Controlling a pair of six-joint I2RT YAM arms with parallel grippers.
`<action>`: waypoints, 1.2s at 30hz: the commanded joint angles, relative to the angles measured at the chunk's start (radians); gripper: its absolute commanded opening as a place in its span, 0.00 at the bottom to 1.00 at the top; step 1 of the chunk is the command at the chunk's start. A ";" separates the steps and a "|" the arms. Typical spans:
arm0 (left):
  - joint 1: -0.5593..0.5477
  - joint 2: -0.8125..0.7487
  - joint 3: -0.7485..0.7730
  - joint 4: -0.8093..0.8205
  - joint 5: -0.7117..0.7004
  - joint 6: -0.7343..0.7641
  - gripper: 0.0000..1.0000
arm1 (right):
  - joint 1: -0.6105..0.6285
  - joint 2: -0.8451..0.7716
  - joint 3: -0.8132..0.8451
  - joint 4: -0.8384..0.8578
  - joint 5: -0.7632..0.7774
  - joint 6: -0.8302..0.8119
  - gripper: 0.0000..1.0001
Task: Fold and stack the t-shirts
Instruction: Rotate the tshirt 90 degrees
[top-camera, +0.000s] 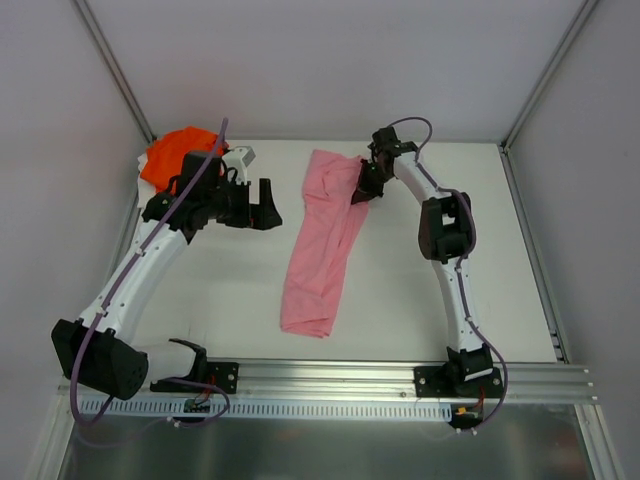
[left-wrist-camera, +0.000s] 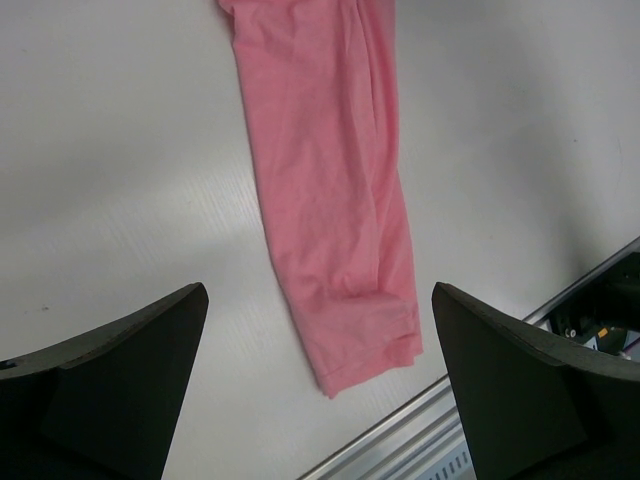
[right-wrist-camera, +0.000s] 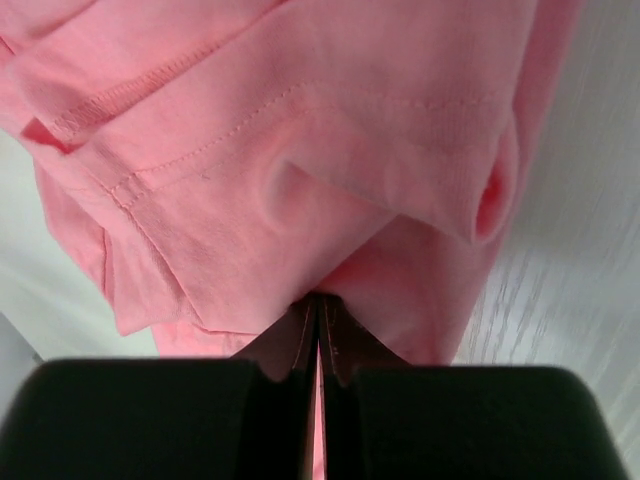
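Overhead, we see a white surface (top-camera: 410, 290) boxed in by pale grey walls (top-camera: 300, 60), with a metal rail (top-camera: 340, 375) along its near edge where both arms are bolted. Down the middle lies the pink t-shirt (top-camera: 325, 240), folded into a long strip, its far end pinched in the closed right end effector (top-camera: 363, 190). The orange t-shirt (top-camera: 172, 153) sits bunched in the far left corner, partly hidden behind the left arm (top-camera: 150, 260), and the left end effector (top-camera: 262, 208) hangs wide open and empty, left of the pink strip.

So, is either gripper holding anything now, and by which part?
The right gripper is shut on the pink t-shirt, pinching a fold of cloth at its far end. The left gripper is open and holds nothing.
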 joint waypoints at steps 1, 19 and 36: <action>0.009 -0.050 0.027 -0.047 -0.023 0.019 0.99 | 0.001 0.061 0.140 -0.030 0.086 -0.007 0.00; 0.009 -0.099 -0.074 0.004 0.018 0.015 0.98 | -0.050 -0.106 0.075 0.108 0.103 -0.085 0.96; 0.020 0.162 -0.209 0.107 0.351 -0.042 0.99 | 0.038 -1.022 -1.109 0.183 0.117 -0.102 1.00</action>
